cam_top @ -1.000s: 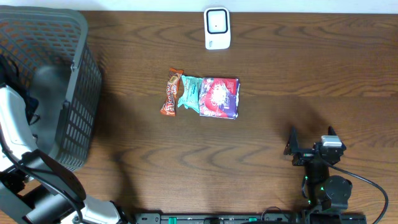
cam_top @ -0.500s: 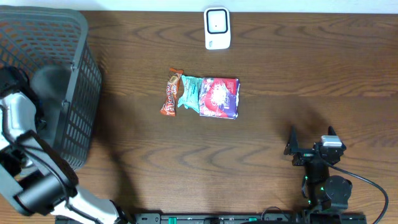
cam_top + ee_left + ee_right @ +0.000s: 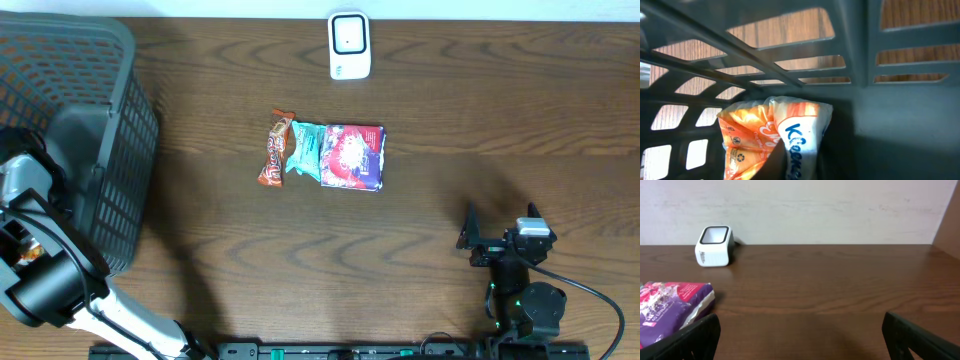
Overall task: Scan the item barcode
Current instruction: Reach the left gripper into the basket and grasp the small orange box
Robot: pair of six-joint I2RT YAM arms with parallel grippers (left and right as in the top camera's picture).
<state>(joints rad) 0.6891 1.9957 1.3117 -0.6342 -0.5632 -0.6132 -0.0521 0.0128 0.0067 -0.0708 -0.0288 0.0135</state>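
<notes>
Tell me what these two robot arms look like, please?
The left arm has smooth white shells linked by black joints. The right arm is all black, with a silver-grey block on top, tiny green lights lower down and a thin black cable curving off its side. Its tool's fingers are flat, matte and black.

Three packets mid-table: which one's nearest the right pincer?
The purple packet, rightmost in the row and so closest to the right pincer; the teal packet and orange-brown bar lie further left.
</notes>
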